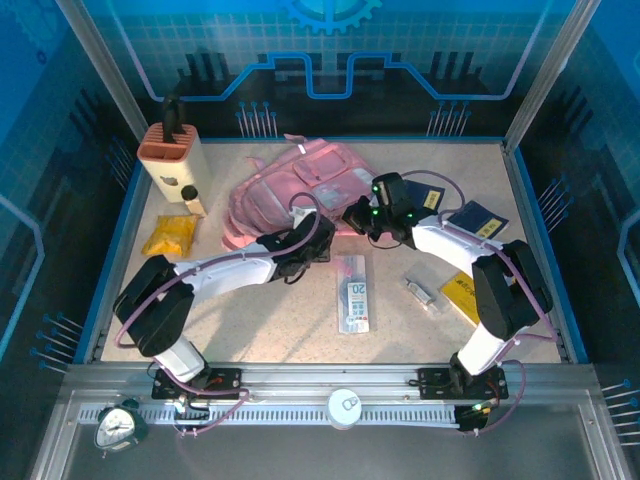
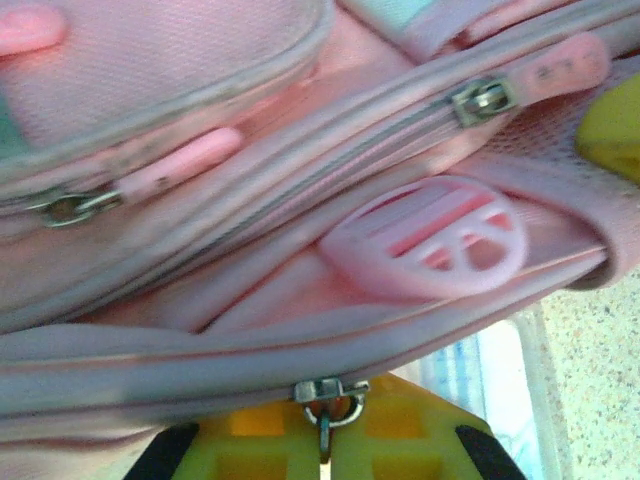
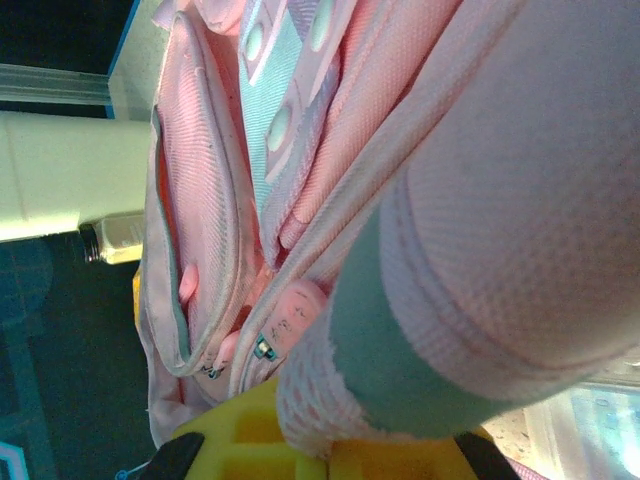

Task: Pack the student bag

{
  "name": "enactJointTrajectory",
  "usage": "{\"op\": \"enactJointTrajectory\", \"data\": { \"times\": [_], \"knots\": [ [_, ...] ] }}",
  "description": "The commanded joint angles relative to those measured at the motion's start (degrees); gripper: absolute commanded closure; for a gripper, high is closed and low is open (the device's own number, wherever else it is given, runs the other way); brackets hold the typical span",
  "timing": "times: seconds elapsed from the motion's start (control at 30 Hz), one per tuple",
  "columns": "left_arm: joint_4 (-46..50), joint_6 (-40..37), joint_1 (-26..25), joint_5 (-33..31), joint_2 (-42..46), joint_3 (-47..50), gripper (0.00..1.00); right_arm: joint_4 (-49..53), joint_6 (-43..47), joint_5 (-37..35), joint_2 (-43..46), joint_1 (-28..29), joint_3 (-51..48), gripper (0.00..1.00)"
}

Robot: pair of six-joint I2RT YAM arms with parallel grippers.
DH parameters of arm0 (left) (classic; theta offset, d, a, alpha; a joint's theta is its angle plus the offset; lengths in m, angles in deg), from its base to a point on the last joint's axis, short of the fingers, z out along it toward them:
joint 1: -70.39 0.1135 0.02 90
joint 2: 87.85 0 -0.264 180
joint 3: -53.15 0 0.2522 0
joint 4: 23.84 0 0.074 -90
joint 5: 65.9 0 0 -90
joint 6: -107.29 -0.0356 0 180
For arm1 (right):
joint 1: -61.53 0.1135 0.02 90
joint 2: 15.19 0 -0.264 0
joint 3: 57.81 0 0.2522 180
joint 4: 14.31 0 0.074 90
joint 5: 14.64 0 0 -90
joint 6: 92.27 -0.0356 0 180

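Top external: block (image 1: 170, 155) back left, bag (image 1: 285, 185) lying flat at back centre of the table (image 1: 250, 320), clear case (image 1: 352, 295) and booklets (image 1: 478, 218) near and right of it. Left gripper (image 1: 318, 243) at the bag's near edge, right gripper (image 1: 362, 218) at its right edge.

Left wrist: yellow fingers (image 2: 400, 450) together, pinching the small metal zip pull (image 2: 325, 408).

Right wrist: fingers (image 3: 240, 445) clamped on a padded mesh roll (image 3: 480, 250) of the bag with teal trim, likely a strap.

Risks, my read:
- The pull is thin and slick and could pop out of the pads on a skewed tug.
- The slider may snag the loose fabric fold beside the teeth.
- The bag is soft and anchored by the right grip alone, so it could drag instead of unzipping.

Materials: woven pink cloth, open mesh, rubbery pink tabs, round cut-out plastic badge (image 2: 425, 240).
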Motion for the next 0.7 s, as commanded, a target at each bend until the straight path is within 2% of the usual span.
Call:
{"op": "enactJointTrajectory", "data": {
  "times": [0.0,0.13,0.27,0.43,0.6,0.67],
  "knots": [
    [7.98,0.47,1.19,0.76,3.67,1.62,1.00,-0.20,2.91,2.24,1.50,-1.65,3.45,1.00],
    [10.21,-1.97,1.94,3.12,6.29,3.34,1.00,1.81,5.68,2.61,0.19,-2.48,5.41,1.00],
    [14.90,-5.84,2.44,5.88,6.17,1.42,1.00,-0.48,11.29,3.52,-2.14,-3.34,6.97,1.00],
    [11.94,-5.17,1.68,13.44,6.18,0.20,1.00,4.02,16.36,8.52,-9.55,-6.26,14.56,0.96],
    [10.94,-1.86,-0.37,12.77,1.60,-4.97,1.00,7.37,19.36,8.82,-15.72,-7.62,21.06,0.81],
    [10.88,-0.71,-0.81,12.98,-0.81,-8.07,1.00,10.20,21.60,9.50,-17.90,-8.02,24.49,0.72]
  ]
}}
